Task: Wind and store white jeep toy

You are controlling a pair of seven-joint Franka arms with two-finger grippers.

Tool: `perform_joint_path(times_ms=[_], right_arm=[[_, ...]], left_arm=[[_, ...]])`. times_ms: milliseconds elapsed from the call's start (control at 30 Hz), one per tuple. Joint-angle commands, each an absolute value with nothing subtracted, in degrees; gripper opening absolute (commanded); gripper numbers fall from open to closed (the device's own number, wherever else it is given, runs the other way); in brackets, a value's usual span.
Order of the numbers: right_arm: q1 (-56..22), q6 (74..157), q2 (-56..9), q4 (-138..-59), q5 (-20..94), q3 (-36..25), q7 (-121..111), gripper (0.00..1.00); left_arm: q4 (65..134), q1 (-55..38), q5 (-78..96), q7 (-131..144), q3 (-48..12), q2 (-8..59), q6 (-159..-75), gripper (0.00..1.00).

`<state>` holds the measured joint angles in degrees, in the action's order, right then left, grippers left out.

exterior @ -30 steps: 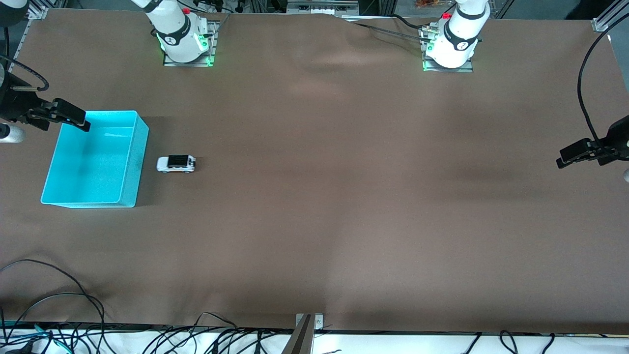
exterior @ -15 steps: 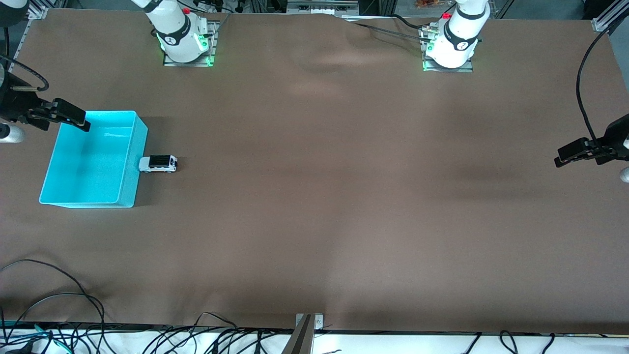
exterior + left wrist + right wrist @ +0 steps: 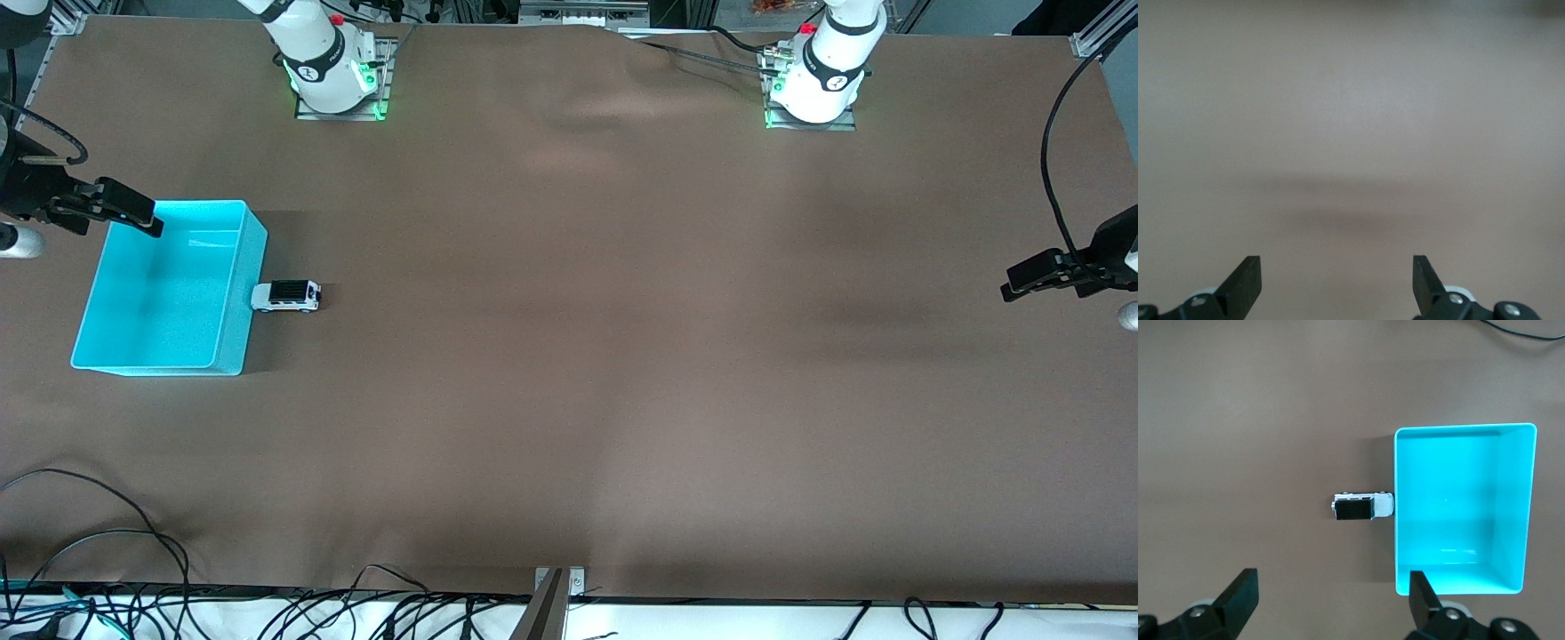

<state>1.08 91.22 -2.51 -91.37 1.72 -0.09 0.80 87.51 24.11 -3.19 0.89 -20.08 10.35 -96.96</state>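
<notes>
The white jeep toy stands on the brown table with its nose against the outer wall of the cyan bin. The right wrist view shows the jeep touching the bin's wall. The bin is empty. My right gripper is open and empty, up in the air over the bin's corner at the right arm's end of the table. In its wrist view its fingers stand wide apart. My left gripper is open and empty, waiting high over the left arm's end of the table; its wrist view shows only bare table.
Black cables trail along the table edge nearest the front camera. The arm bases stand at the edge farthest from that camera. A wide stretch of brown table lies between the jeep and the left gripper.
The jeep has rolled toward the bin and stopped against its wall, nudging the bin slightly. In the last half second it stays still. Both grippers have barely moved.
</notes>
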Motion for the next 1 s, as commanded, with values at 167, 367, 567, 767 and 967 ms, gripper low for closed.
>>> perform_joint_path(times_ms=[167, 367, 567, 767, 967], right_arm=[[1.1, 88.9, -2.7, -90.4, 1.9, -0.4, 2.2, 1.0], [1.1, 88.3, -3.2, -90.8, 1.8, -0.4, 2.4, 1.0], [1.3, 87.9, -3.1, -92.2, 1.5, -0.5, 2.1, 1.0], [1.3, 88.3, -3.3, -93.9, 1.3, -0.8, 2.1, 1.0], [1.3, 97.1, -0.4, -103.3, 1.3, -0.7, 2.1, 1.0]], left_arm=[[88.5, 24.4, -2.0, -0.4, -20.2, 9.4, -96.7, 1.0], [88.5, 24.4, -2.0, -0.4, -20.2, 9.6, -96.7, 1.0], [88.6, 24.4, -2.1, -0.3, -20.2, 9.6, -96.7, 1.0], [88.7, 24.4, -2.0, -0.2, -20.2, 9.6, -96.7, 1.0], [88.7, 24.4, -2.0, -0.1, -20.2, 9.6, -96.7, 1.0]])
